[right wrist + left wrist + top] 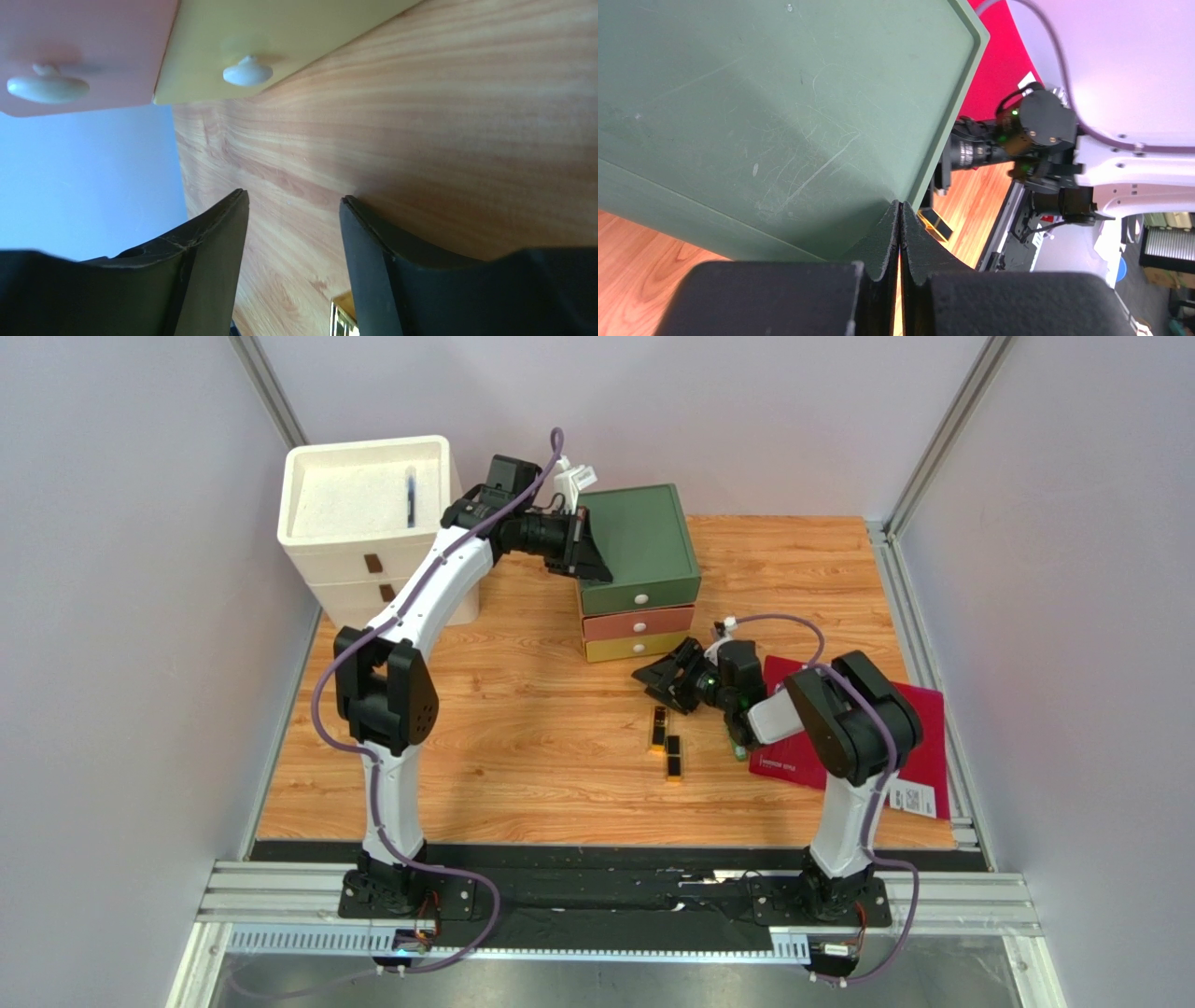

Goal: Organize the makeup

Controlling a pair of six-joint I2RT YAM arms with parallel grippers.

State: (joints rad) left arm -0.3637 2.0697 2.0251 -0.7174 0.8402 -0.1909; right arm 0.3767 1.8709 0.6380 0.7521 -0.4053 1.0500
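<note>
Two black-and-gold rectangular cases (658,725) (673,756) lie on the wooden table in front of the stacked drawers. My right gripper (659,676) is open and empty, low over the table just behind them, facing the yellow bottom drawer (624,647). In the right wrist view the gripper (293,197) frames bare wood, with a gold case corner (342,315) at the bottom. My left gripper (586,553) is shut with nothing in it, its tips (901,207) at the left edge of the green drawer unit's top (773,105). A case (936,225) shows beyond them. A green item is partly in view under my right arm.
The green, pink and yellow drawer stack (640,546) stands at the back centre, its white knobs (247,71) facing the right gripper. A white drawer unit (368,504) stands back left with a dark stick (410,496) in its top tray. A dark red folder (898,721) lies under the right arm.
</note>
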